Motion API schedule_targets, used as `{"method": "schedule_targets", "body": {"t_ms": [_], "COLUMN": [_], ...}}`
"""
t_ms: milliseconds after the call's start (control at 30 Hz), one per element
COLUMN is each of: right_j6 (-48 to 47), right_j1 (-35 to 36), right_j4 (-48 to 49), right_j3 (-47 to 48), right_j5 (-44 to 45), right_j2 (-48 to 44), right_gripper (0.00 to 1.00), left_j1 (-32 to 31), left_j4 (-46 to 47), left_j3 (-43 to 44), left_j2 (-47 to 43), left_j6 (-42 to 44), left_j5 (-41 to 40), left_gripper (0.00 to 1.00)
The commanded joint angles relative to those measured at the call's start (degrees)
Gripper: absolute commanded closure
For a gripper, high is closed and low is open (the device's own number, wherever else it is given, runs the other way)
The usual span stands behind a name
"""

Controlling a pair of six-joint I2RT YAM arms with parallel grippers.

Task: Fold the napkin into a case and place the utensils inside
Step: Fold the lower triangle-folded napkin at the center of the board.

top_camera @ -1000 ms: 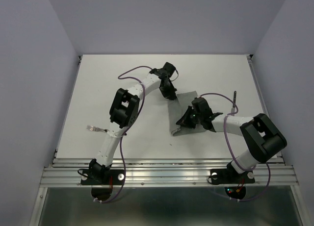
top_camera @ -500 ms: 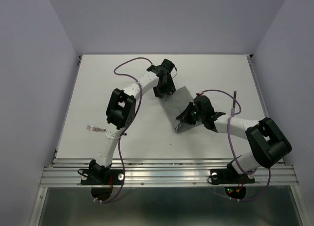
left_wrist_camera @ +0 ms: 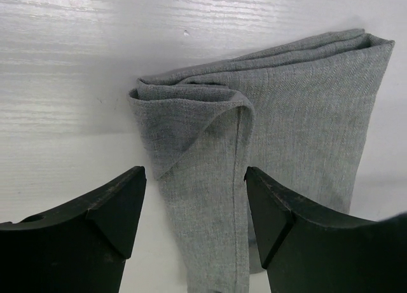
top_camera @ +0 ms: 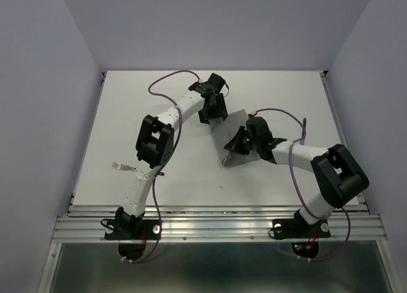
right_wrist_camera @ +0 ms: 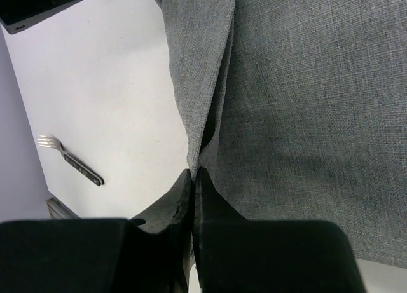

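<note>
The grey napkin (top_camera: 230, 129) lies folded in layers mid-table, and no case is in view. In the left wrist view the napkin (left_wrist_camera: 299, 115) shows a turned-over corner flap, and one strip of it runs between the open fingers of my left gripper (left_wrist_camera: 194, 178), untouched. From above, the left gripper (top_camera: 213, 115) hovers at the cloth's far-left corner. My right gripper (right_wrist_camera: 194, 175) is shut on an edge of the napkin (right_wrist_camera: 305, 102); it (top_camera: 238, 143) sits at the near-right side. Of the utensils, a fork (top_camera: 124, 168) lies far left and a dark-handled piece (top_camera: 304, 129) lies right.
The fork (right_wrist_camera: 71, 159) also shows in the right wrist view, on bare white table (top_camera: 159, 83). Purple cables loop over both arms. Side walls close in the table on the left, right and back.
My left gripper has opened, let go of the napkin and drawn slightly back. My right gripper, still shut on the cloth edge, has carried it a little toward the back.
</note>
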Motion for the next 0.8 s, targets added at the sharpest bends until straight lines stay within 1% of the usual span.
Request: {"method": "schedule_targets", "body": {"t_ms": [0, 67, 100, 300, 433, 633, 767], "right_j6": [-2.4, -2.6, -3.3, -3.3, -3.9, -6.1, -6.3], "right_j1": [-0.6, -1.3, -1.8, -2.3, -3.4, -5.7, -7.0], "right_j4": [1.4, 1.3, 1.3, 1.3, 1.3, -1.3, -1.9], "right_j3": [3.0, 3.5, 4.6, 5.3, 6.1, 7.6, 5.1], "right_j5": [-1.2, -1.7, -3.2, -3.6, -3.7, -2.9, -3.5], "right_j2": [1.1, 1.6, 3.1, 3.4, 2.1, -1.8, 0.0], "right_gripper": [0.99, 0.99, 0.99, 0.99, 0.99, 0.99, 0.99], "left_j1": [0.8, 1.1, 1.3, 1.7, 4.0, 7.6, 7.8], "left_j4": [-0.5, 0.5, 2.1, 2.5, 3.8, 1.8, 1.5], "left_j3": [2.9, 2.4, 1.0, 0.6, -2.1, -2.3, -2.5], "left_j2": [-7.2, -7.9, -9.2, -11.0, -13.2, -15.8, -16.3], "left_j6": [3.0, 3.3, 3.9, 5.3, 5.2, 6.5, 7.1], "left_j5": [2.3, 3.0, 5.6, 6.5, 7.8, 5.9, 5.2], "left_gripper": [0.25, 0.25, 0.24, 0.25, 0.26, 0.27, 0.27]}}
